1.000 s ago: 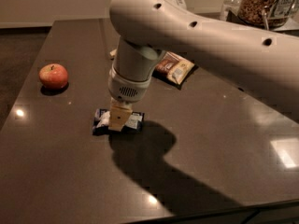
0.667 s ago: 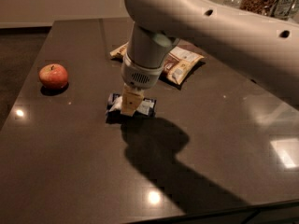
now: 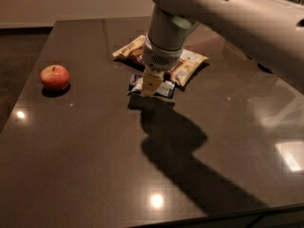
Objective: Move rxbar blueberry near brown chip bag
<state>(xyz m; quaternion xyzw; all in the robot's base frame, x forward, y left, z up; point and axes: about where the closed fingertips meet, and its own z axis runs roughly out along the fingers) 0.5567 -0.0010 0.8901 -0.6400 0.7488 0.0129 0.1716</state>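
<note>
The gripper (image 3: 152, 86) hangs at a slight tilt from the pale arm (image 3: 228, 13), which reaches in from the far right corner of the dark worktop (image 3: 85, 175). Its tan fingers (image 3: 151, 82) are clamped on the rxbar blueberry (image 3: 166, 89), gripping it across its middle so that only the blue and white ends of the wrapper show on either side. The bar is held clear of the worktop surface, in the far half and about midway between the left and right edges.

The brown chip bag (image 3: 191, 63) lies flat just behind the bar, toward the far edge, its long side running left to right and partly hidden by the wrist. The bar's far side is just beside the bag's near edge; contact cannot be made out.

A red apple (image 3: 54, 77) stands well apart, near the left edge. The arm's shadow (image 3: 175, 146) falls toward the near edge.
</note>
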